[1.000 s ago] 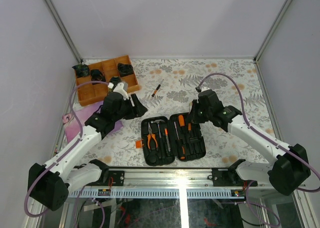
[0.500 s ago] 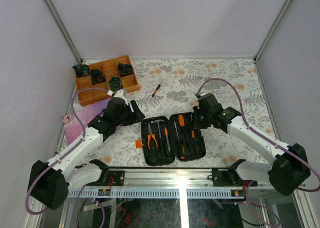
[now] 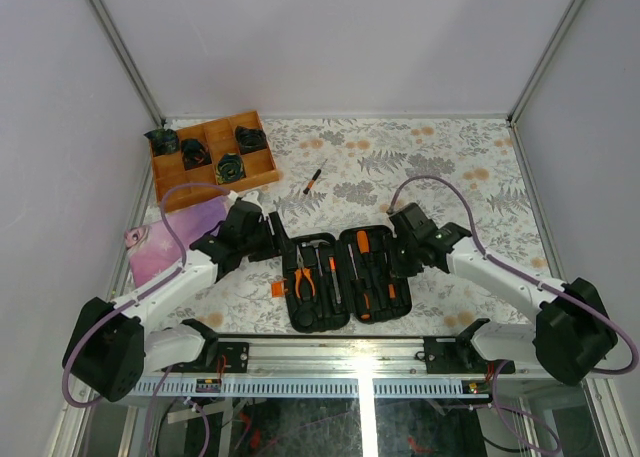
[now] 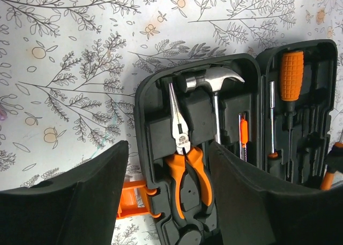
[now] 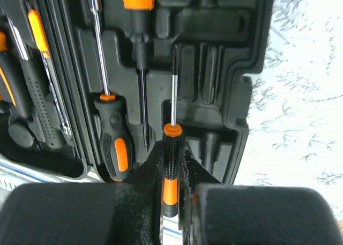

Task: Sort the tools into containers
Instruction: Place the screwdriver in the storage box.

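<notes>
The right pincer [image 5: 170, 164], clenched on a thin screwdriver [image 5: 171, 131], has come lower over the right half of the open tool case [image 3: 310, 312]. The left pincer [image 4: 167, 197], released, has come lower at the left edge of the case.

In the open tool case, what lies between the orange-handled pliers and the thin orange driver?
The hammer: its shaft runs between the pliers and the driver, as the left wrist view shows.

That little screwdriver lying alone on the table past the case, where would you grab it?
Around its middle, from straight above, jaws set across its length. The small driver lies flat and slanted on the table, with free space on both sides.
</notes>
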